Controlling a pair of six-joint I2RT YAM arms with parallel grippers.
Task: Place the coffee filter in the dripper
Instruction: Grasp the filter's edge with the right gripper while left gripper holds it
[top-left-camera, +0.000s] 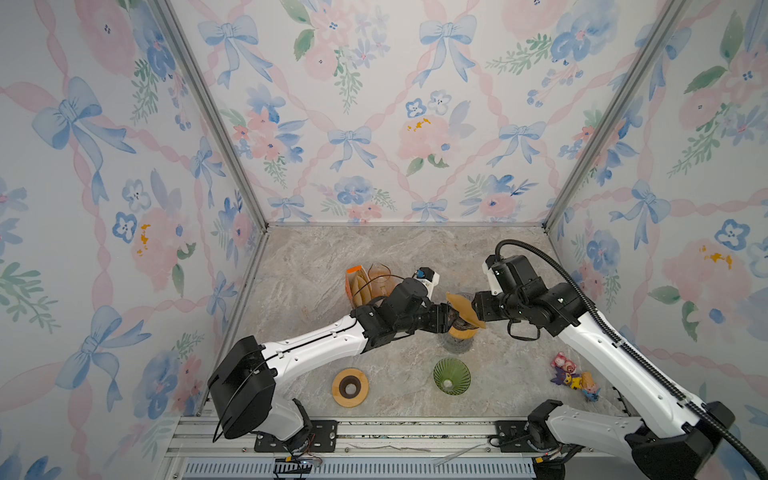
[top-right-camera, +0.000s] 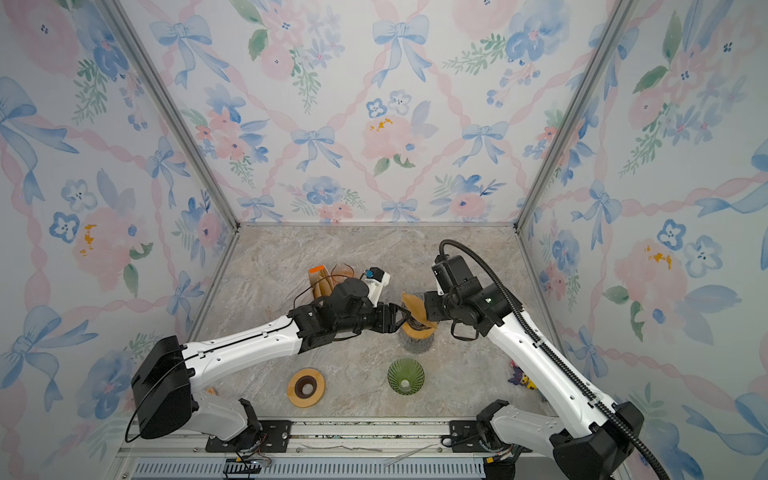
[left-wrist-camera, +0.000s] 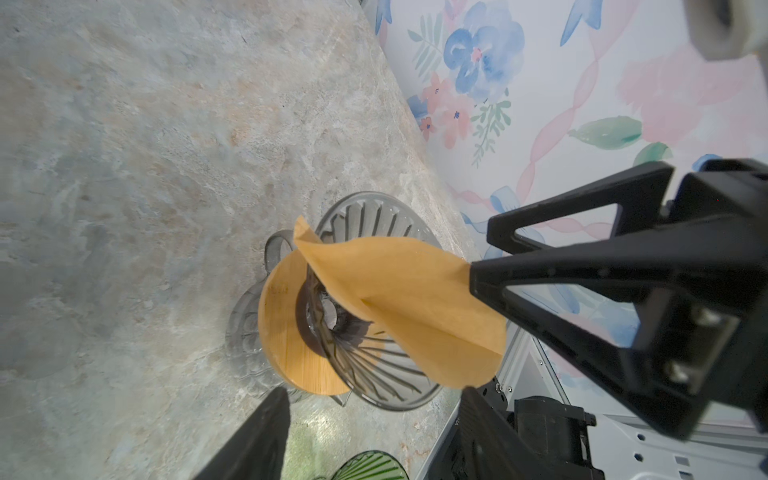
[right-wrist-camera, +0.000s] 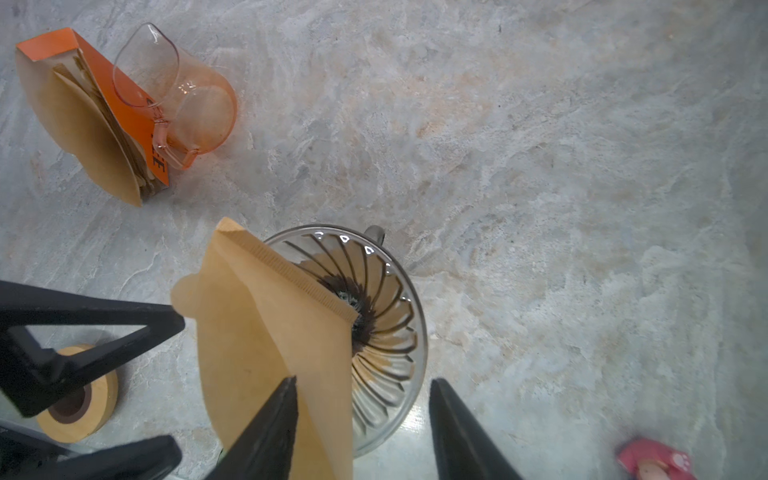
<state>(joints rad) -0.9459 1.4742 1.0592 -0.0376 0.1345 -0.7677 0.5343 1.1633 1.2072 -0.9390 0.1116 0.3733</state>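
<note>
A tan paper coffee filter leans folded over the mouth of the clear ribbed glass dripper. The dripper sits on a wooden ring on top of a glass carafe, mid-table in both top views. My left gripper is open, its fingers either side of the dripper's near rim, and one tip touches the filter's tab. My right gripper is open too. One of its fingers lies against the filter's upper edge and the other stands clear over the rim. In a top view the filter stands between both grippers.
A green ribbed dripper and a spare wooden ring sit near the front edge. An orange filter box and a pink glass pitcher stand behind the left arm. Small toys lie front right. Walls close in on three sides.
</note>
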